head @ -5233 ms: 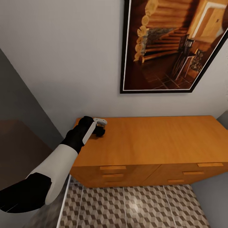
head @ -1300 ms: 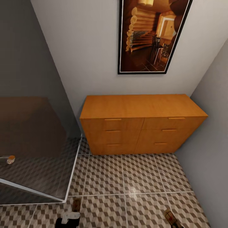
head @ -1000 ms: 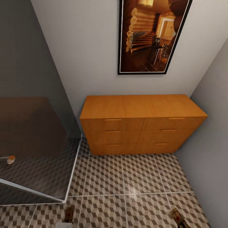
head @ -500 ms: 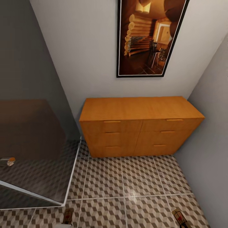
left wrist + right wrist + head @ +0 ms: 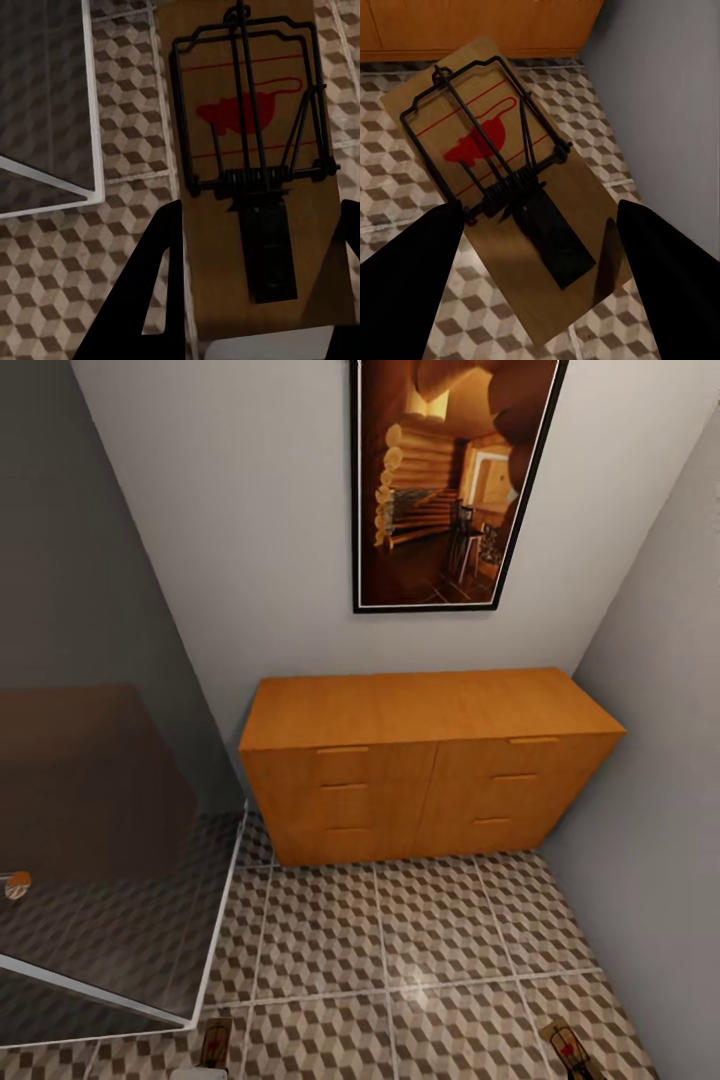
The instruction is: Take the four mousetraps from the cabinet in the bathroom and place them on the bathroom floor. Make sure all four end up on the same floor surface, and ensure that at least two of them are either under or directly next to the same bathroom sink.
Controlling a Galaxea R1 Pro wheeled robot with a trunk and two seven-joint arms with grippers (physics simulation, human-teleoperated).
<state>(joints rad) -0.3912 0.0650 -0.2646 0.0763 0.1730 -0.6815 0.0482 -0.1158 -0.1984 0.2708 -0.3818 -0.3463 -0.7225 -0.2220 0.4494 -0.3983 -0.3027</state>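
The orange-brown cabinet stands against the far wall with all its drawers closed and its top bare. In front of it lies the cube-patterned bathroom floor. My left gripper is shut on a mousetrap, a tan board with black wire and a red mouse mark, held above the tiles. That mousetrap also shows at the lower left edge of the head view. My right gripper is shut on a second mousetrap, seen at the head view's lower right. The bathroom sink is out of view.
A glass shower screen with a white frame closes off the left side. A grey wall runs along the right, up to the cabinet's end. A framed picture hangs above the cabinet. Open tiles lie between screen and wall.
Five seconds ago my left gripper was on the cabinet top; since then the view has backed away. Over the last second the camera swung slightly, shifting the cabinet left. Both traps stay at the bottom edge.
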